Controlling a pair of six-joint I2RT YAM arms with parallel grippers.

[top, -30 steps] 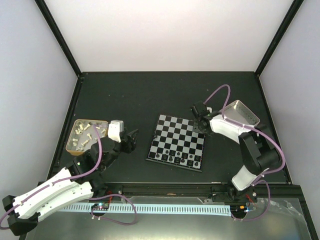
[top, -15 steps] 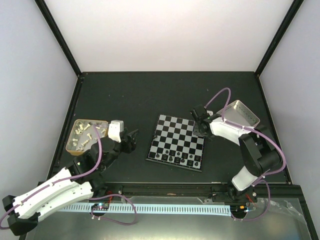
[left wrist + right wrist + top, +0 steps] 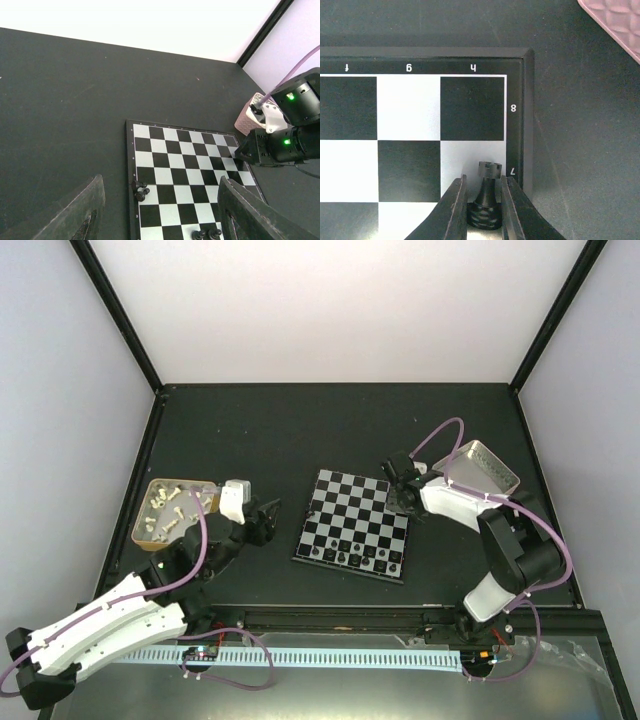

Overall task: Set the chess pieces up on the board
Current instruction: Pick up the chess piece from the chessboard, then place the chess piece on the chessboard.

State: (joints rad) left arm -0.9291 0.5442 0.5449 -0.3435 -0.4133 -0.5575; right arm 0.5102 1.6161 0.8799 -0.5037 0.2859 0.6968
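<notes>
Right claw [image 3: 484, 182] is clamped on a black rook [image 3: 488, 171]. The rook is held upside down on a pale square against the right edge of the board [image 3: 342, 506], one row short of its far right corner. Left claw [image 3: 161, 185] hangs with fingers apart, holding nothing, just off the board's left edge. Other black chess pieces [image 3: 352, 557] stand along the board's near edge. The board lies flat, midway across the tabletop [image 3: 250, 430], closer to its near edge.
</notes>
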